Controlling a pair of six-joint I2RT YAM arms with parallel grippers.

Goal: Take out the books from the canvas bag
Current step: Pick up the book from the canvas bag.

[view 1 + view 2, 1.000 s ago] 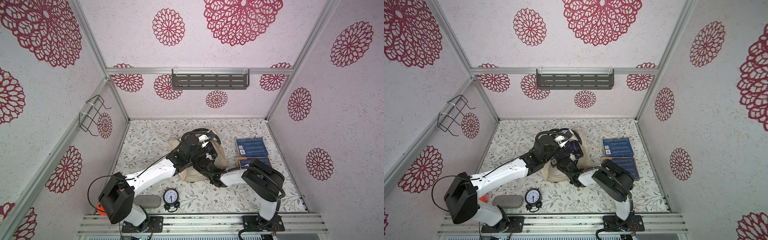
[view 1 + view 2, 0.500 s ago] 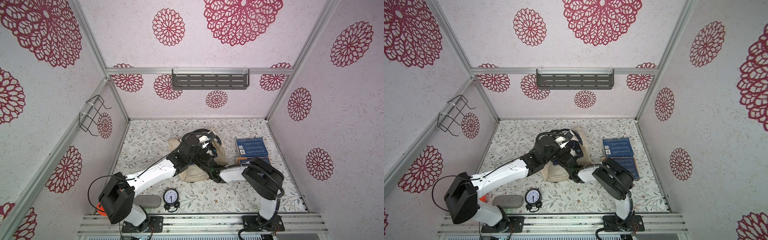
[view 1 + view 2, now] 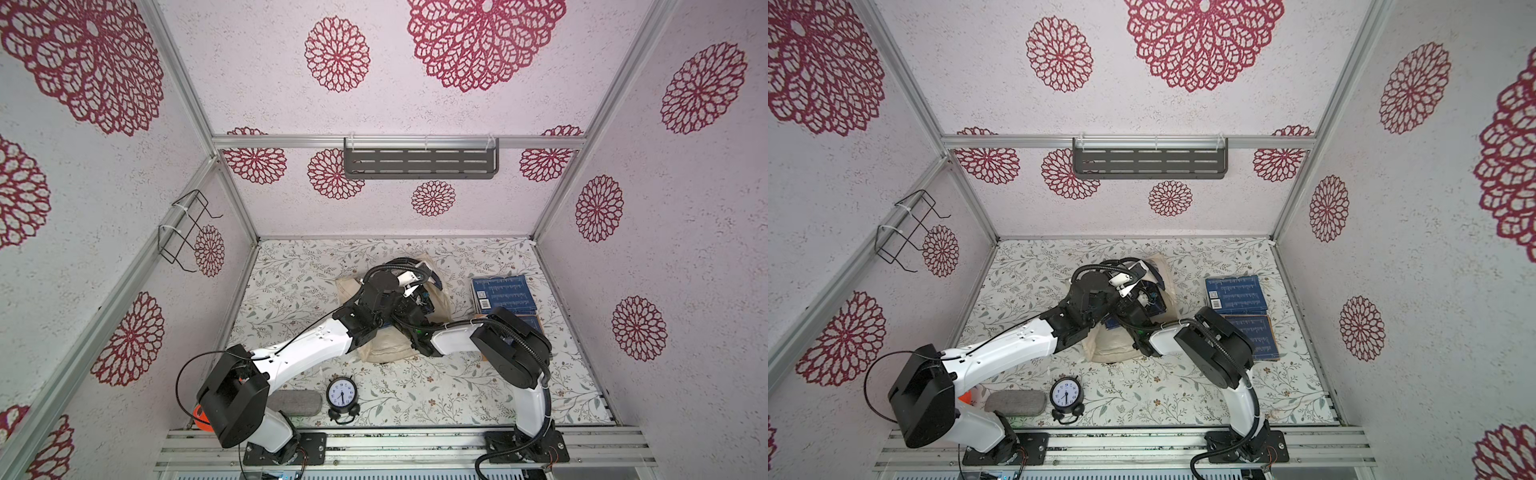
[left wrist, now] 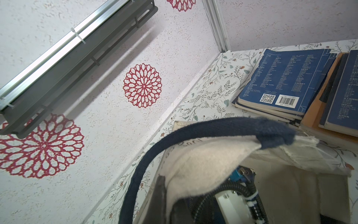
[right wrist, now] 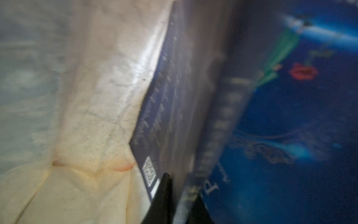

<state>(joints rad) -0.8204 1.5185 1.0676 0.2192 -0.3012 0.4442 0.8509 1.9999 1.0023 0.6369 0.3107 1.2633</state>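
The cream canvas bag (image 3: 386, 347) (image 3: 1113, 347) lies mid-table with its mouth lifted. My left gripper (image 4: 169, 194) is shut on the bag's cream rim beside the navy strap handle (image 4: 193, 129). My right gripper (image 5: 180, 203) reaches inside the bag, shut on the edge of a dark navy book (image 5: 164, 97) with pale text and a barcode. A brighter blue cover (image 5: 290, 116) lies against it. In both top views the arms hide both grippers. Two stacks of books (image 3: 500, 293) (image 3: 1252, 334) (image 4: 286, 77) rest on the table right of the bag.
A black alarm clock (image 3: 341, 395) and a grey oblong pad (image 3: 297, 403) stand near the front edge, with something orange (image 3: 199, 415) behind the left arm's base. A grey shelf (image 3: 419, 163) hangs on the back wall and a wire rack (image 3: 187, 230) on the left wall.
My right gripper has closed on the book inside the bag, and its arm has reached a little deeper. The left gripper keeps holding the rim up.
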